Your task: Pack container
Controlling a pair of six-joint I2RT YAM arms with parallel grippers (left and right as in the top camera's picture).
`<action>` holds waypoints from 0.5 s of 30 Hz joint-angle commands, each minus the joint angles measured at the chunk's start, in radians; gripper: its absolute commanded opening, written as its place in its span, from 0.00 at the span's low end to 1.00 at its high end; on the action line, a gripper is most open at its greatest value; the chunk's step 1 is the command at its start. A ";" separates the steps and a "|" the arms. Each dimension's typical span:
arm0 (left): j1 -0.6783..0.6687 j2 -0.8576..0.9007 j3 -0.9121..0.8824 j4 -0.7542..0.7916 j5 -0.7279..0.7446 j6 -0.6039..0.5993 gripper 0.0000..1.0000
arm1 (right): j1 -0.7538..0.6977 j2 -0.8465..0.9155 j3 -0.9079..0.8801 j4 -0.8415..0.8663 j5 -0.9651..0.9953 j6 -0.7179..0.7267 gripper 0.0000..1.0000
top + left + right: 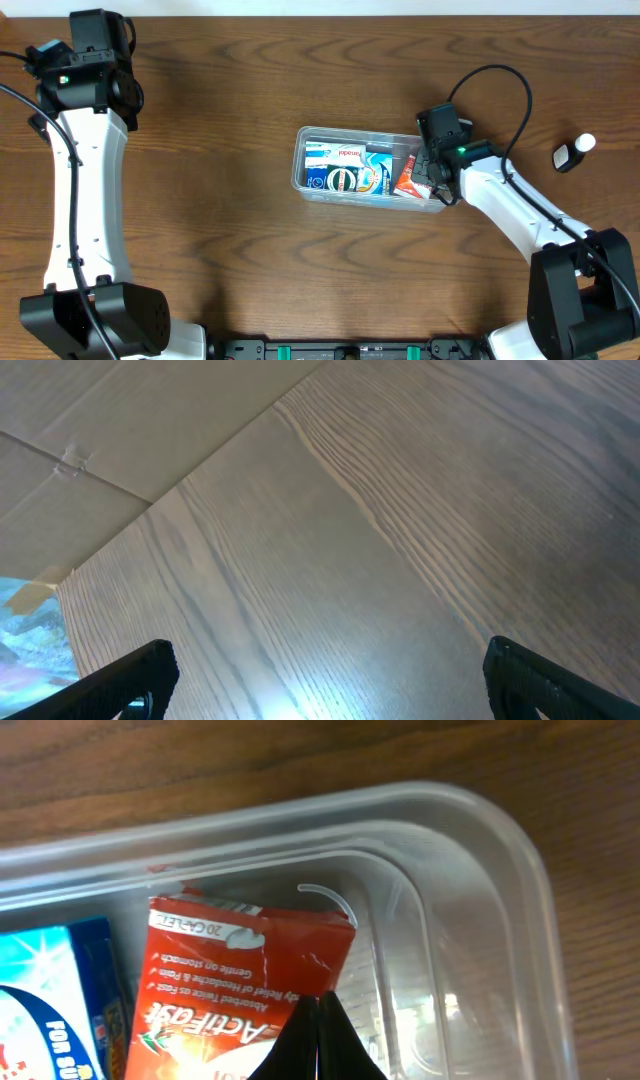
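Container (298,172) mid-table; right gripper (320,1020) shut and empty, its tips at red box (240,970) at container's right end, so best settle it flat into the gap beside blue box (50,990) before moving away; left gripper (330,680) spread wide, empty, far left of container.

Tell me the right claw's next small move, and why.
Probably settle the red box flat with the right claw: the claw is shut and empty, its tips at the box, which already lies inside the container, beside the blue box.
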 commanded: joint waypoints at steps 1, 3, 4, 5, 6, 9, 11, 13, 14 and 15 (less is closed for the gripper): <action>0.003 0.001 -0.001 0.000 -0.011 0.005 0.98 | -0.010 0.009 0.019 0.014 -0.024 0.013 0.01; 0.003 0.001 -0.001 0.000 -0.011 0.005 0.98 | -0.010 0.009 0.019 0.018 -0.031 0.013 0.01; 0.003 0.001 -0.001 0.000 -0.011 0.005 0.98 | -0.010 0.009 0.019 0.018 -0.035 0.014 0.01; 0.003 0.001 -0.001 0.000 -0.011 0.005 0.98 | -0.010 0.009 0.019 0.018 -0.037 0.014 0.01; 0.003 0.001 -0.001 0.000 -0.011 0.005 0.98 | -0.010 0.009 0.019 0.018 -0.037 0.013 0.01; 0.002 0.001 -0.001 0.000 -0.011 0.005 0.98 | -0.010 0.009 0.019 0.023 -0.037 0.014 0.01; 0.003 0.001 -0.001 0.000 -0.011 0.005 0.98 | -0.010 0.009 0.019 0.026 -0.045 0.014 0.01; 0.003 0.001 -0.001 0.000 -0.011 0.005 0.98 | -0.010 0.009 0.019 0.030 -0.066 0.014 0.01; 0.003 0.001 -0.001 0.000 -0.011 0.005 0.98 | -0.010 0.010 0.019 0.032 -0.082 0.013 0.01; 0.003 0.001 -0.001 0.000 -0.011 0.005 0.98 | -0.010 0.010 0.019 0.033 -0.095 0.014 0.01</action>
